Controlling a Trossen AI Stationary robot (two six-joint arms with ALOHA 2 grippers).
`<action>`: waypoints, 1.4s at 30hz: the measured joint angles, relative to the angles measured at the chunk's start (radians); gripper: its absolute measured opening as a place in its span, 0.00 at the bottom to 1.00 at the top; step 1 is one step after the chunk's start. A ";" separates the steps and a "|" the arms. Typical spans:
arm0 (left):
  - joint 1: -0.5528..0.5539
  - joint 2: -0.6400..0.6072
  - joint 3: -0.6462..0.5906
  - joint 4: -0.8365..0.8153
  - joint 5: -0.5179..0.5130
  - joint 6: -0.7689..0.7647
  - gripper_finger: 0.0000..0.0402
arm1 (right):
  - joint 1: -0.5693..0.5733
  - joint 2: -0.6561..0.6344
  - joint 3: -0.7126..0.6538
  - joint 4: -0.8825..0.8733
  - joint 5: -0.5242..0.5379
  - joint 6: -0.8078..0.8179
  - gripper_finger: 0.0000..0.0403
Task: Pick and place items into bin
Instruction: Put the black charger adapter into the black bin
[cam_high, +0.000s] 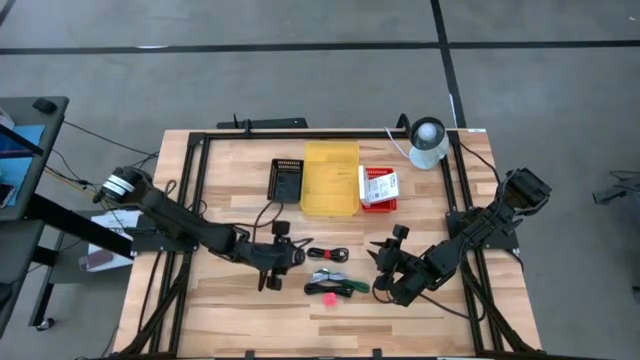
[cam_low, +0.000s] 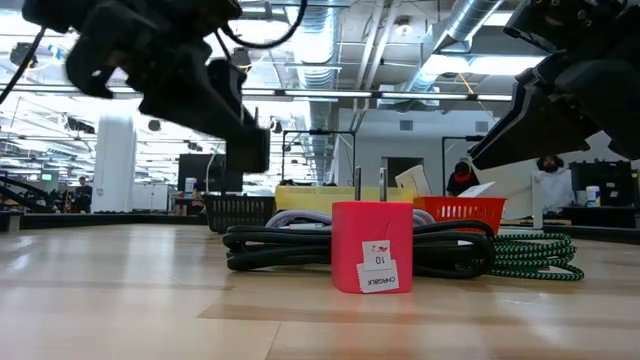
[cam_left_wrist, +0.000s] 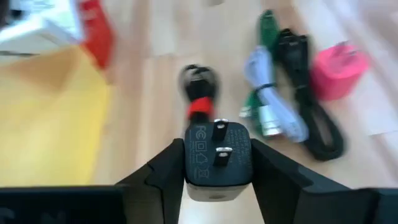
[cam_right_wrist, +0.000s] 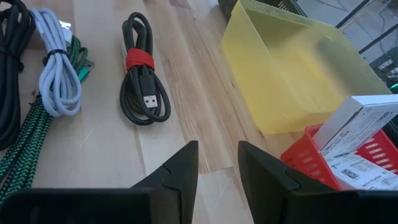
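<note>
My left gripper (cam_left_wrist: 217, 180) is shut on a small black charger plug (cam_left_wrist: 217, 163), above the table left of the loose items (cam_high: 285, 252). On the wood lie a black coiled cable with a red tie (cam_high: 328, 254) (cam_right_wrist: 142, 81), a bundle of black, white and green cables (cam_high: 335, 285) (cam_low: 420, 245), and a pink plug block (cam_high: 329, 297) (cam_low: 372, 245) that stands in front of the bundle. My right gripper (cam_right_wrist: 217, 163) is open and holds nothing; it hovers right of the items (cam_high: 385, 265). The yellow bin (cam_high: 330, 178) stands at the table's far middle. My left gripper pinches the black charger plug by its two opposite side faces (cam_left_wrist: 189, 168), one finger on each side. The face with the two metal prongs (cam_left_wrist: 219, 142) is turned toward the wrist camera. In the low view the gripper (cam_low: 170, 70) hangs above the table, so the plug is lifted clear.
A black slatted basket (cam_high: 287, 178) stands left of the yellow bin and a red basket with a white box (cam_high: 378, 188) right of it. A white round object (cam_high: 428, 140) sits at the far right. A black frame (cam_high: 195, 190) rims the table. Bare wood lies near the front edge.
</note>
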 joint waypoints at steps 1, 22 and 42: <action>0.000 -0.021 0.000 -0.026 -0.029 0.010 0.35 | 0.000 0.000 0.000 0.001 0.000 0.000 0.27; 0.309 -0.201 0.000 -0.184 -0.353 0.053 0.39 | 0.000 0.000 0.000 0.010 0.000 -0.001 0.27; 0.661 -0.201 -0.001 -0.154 -0.016 0.057 0.40 | 0.000 0.000 0.000 0.012 0.000 -0.002 0.27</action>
